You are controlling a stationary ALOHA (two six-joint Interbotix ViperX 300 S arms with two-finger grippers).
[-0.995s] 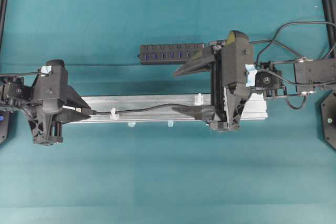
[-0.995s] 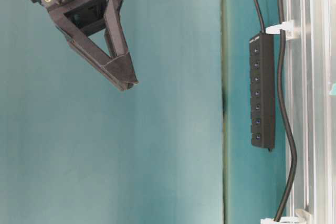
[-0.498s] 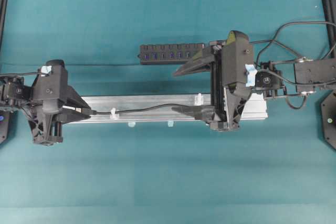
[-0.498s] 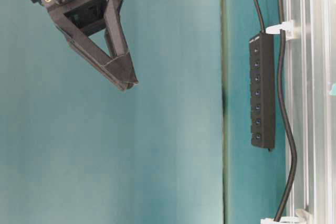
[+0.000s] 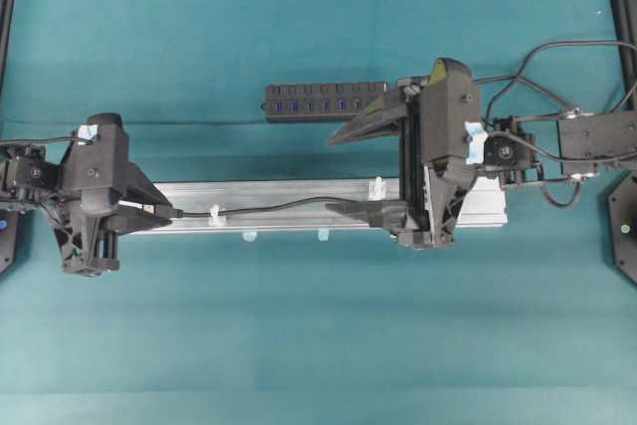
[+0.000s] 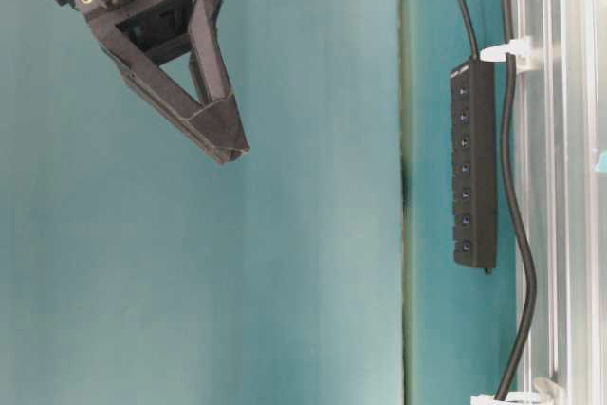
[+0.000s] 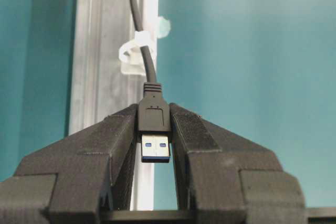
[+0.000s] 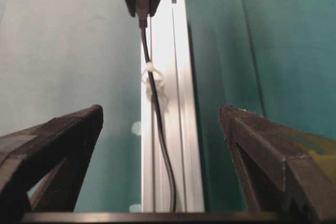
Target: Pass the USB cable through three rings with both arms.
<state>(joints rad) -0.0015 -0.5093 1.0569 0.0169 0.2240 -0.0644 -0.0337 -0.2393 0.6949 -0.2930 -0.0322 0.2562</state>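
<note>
Black USB cable stays clamped in left hand; right hand remains spread; nothing moved.

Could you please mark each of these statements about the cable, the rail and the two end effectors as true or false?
1. The left end effector is clamped on the USB plug. True.
2. The right end effector is shut on the USB cable. False: its jaws stand wide open, holding nothing.
3. The cable passes through a ring just ahead of the plug. True.
4. The black hub lies on top of the aluminium rail. False: it lies on the table beside the rail.
</note>
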